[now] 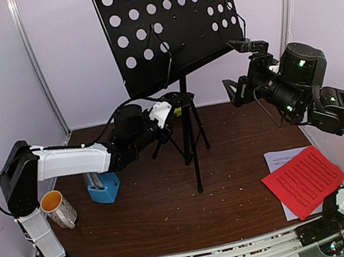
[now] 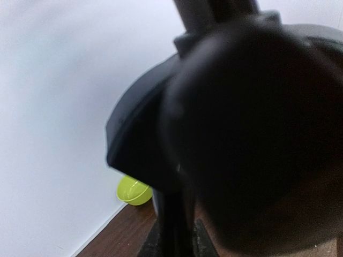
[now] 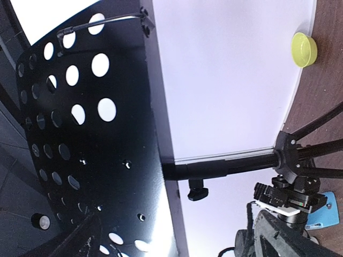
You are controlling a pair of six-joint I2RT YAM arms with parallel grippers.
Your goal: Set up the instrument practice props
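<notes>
Music stand (image 1: 170, 25) is upright mid-back on the tabletop (image 1: 161, 217). Its tripod legs are spread. The perforated desk is tilted, front face twd the arms, bottom edge sloping up to the R.

L arm (image 1: 71, 161) stretches across from the L side to the stand's pole. L jaws are narrow and clamped on the stand beside the tripod hub. R wrist view shows them wrapped on the pole there. L wrist view is almost all blurred black metal right at the lens, so no detail of the grip from that side.

R arm (image 1: 297, 83) is held high on the R. R jaws are spread wide w/ nothing btwn them, just beside the desk's lower R corner. From the top view the upper one overlaps it. R wrist cam looks along the desk, down the pole to the hub and legs.

Metronome (image 1: 102, 186), blue, sits on the tabletop L side, partly under the L forearm in the top view. It is near the white mug (image 1: 58, 208) w/ yellow inside, w/ a gap btwn them.

Red sheet (image 1: 304, 180) lies flat at front R, askew, on top of the white sheet (image 1: 276, 162), which shows at its upper L and lower edge. Both are well apart from the stand.

Lime-green bowl (image 2: 134, 191) is on the tabletop at the back, by the wall, beyond the stand's legs.
</notes>
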